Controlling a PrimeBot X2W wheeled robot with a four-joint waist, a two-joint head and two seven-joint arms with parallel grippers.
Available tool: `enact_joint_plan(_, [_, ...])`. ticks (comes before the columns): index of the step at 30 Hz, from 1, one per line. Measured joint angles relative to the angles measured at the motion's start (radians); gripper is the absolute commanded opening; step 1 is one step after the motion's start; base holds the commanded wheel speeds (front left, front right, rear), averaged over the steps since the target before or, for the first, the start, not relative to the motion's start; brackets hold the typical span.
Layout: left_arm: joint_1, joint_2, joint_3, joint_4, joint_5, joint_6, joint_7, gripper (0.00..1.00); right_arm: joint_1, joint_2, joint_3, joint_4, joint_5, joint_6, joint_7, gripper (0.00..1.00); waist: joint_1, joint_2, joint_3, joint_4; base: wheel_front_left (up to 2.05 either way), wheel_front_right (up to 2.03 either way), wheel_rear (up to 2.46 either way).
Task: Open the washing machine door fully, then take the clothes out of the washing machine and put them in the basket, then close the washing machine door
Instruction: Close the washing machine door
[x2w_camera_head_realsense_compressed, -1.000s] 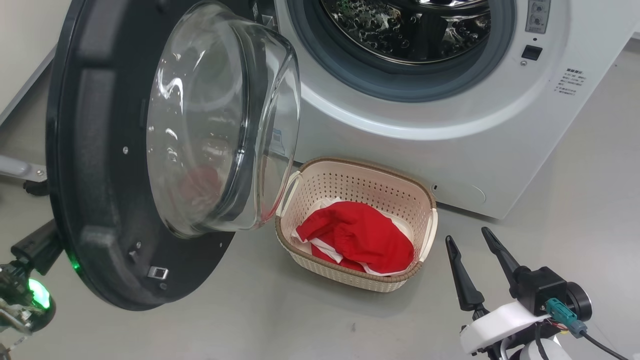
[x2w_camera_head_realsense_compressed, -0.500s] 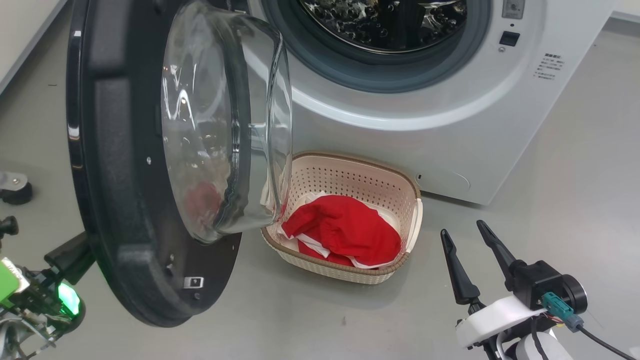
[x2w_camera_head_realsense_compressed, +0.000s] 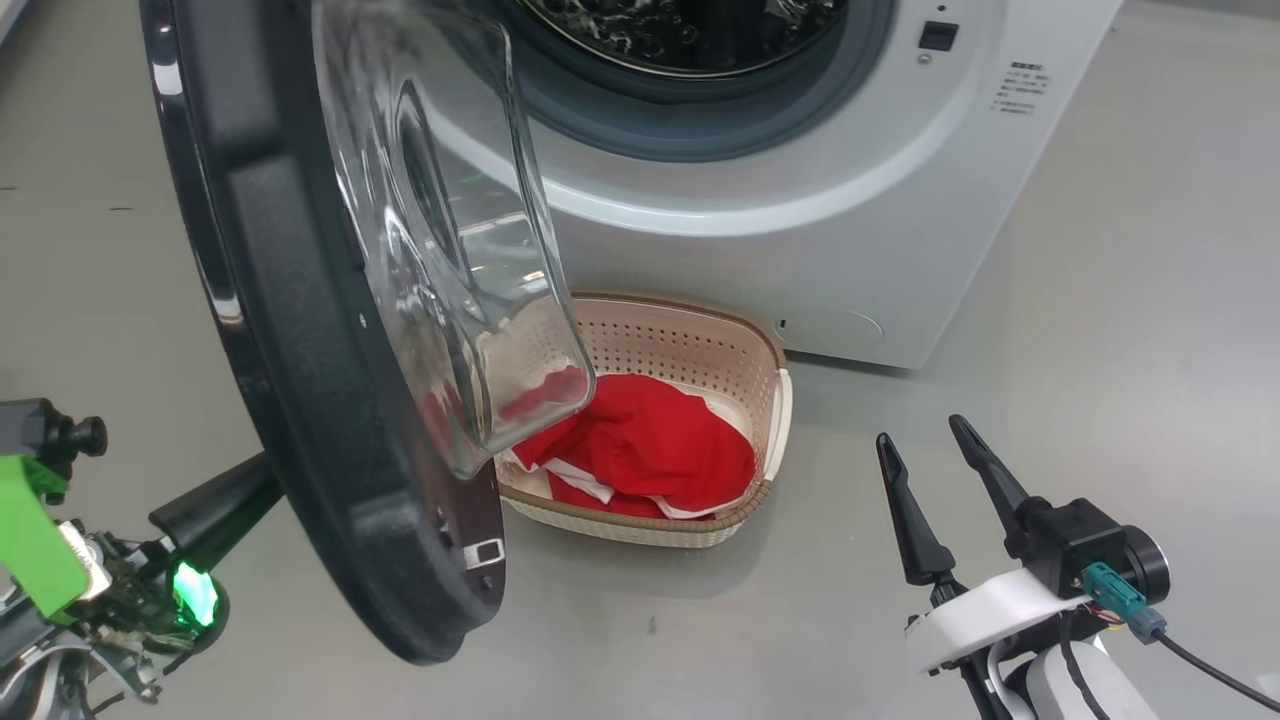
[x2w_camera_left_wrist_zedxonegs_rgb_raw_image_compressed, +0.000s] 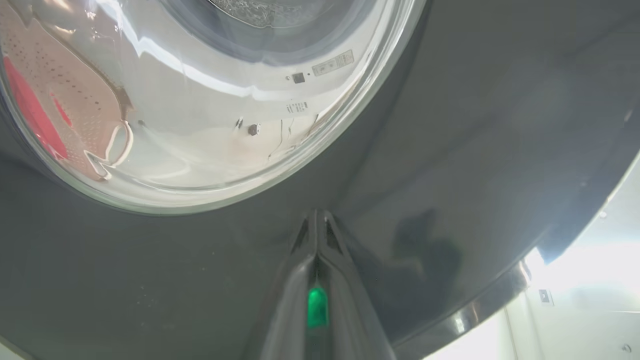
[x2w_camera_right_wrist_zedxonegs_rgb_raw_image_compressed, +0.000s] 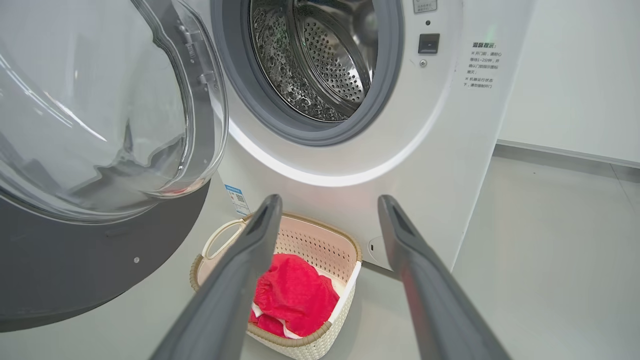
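Note:
The washing machine (x2w_camera_head_realsense_compressed: 800, 200) stands open, its steel drum (x2w_camera_right_wrist_zedxonegs_rgb_raw_image_compressed: 320, 60) bare inside. The washing machine door (x2w_camera_head_realsense_compressed: 300, 330) hangs partly swung, seen almost edge-on, with its glass bowl (x2w_camera_head_realsense_compressed: 440, 230) over the left end of the basket (x2w_camera_head_realsense_compressed: 690, 340). Red and white clothes (x2w_camera_head_realsense_compressed: 650, 440) lie in the basket on the floor before the washer. My left gripper (x2w_camera_left_wrist_zedxonegs_rgb_raw_image_compressed: 316, 220) is shut, its tip against the door's glossy black outer face (x2w_camera_left_wrist_zedxonegs_rgb_raw_image_compressed: 450, 125); its dark fingers (x2w_camera_head_realsense_compressed: 215, 505) reach behind the door's lower edge. My right gripper (x2w_camera_head_realsense_compressed: 919, 431) is open and holds nothing, right of the basket.
Grey floor (x2w_camera_head_realsense_compressed: 1100, 350) spreads to the right of the washer and in front of the basket. The right wrist view shows the basket (x2w_camera_right_wrist_zedxonegs_rgb_raw_image_compressed: 320, 245), the clothes (x2w_camera_right_wrist_zedxonegs_rgb_raw_image_compressed: 295, 295) and a white wall (x2w_camera_right_wrist_zedxonegs_rgb_raw_image_compressed: 575, 75) beyond the machine's right side.
The door has swung from nearly facing me to almost edge-on, toward the machine, with my shut left gripper following behind it. The camera has shifted too. The right gripper has stayed open.

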Motion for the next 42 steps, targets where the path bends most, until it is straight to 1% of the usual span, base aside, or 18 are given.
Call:
enact_joint_plan(13, [-0.003, -0.011, -0.013, -0.06, 0.0, -0.007, 0.017, 0.0, -0.033, 0.01, 0.002, 0.002, 0.006, 0.0, 0.0, 1.0, 0.0, 0.0, 0.035, -0.103, 0.0, 0.0, 0.0])
enact_joint_plan(27, [-0.041, -0.015, -0.028, -0.08, 0.0, -0.005, 0.018, 0.0, -0.056, 0.021, 0.009, 0.011, 0.015, 0.0, 0.0, 1.0, 0.0, 0.0, 0.069, -0.226, 0.0, 0.0, 0.0])
enact_joint_plan(42, [-0.147, -0.046, -0.037, -0.078, 0.004, 0.038, -0.016, 0.0, -0.09, 0.026, 0.006, 0.003, 0.035, 0.001, 0.0, 1.0, 0.0, 0.0, 0.121, -0.341, 0.0, 0.0, 0.0])
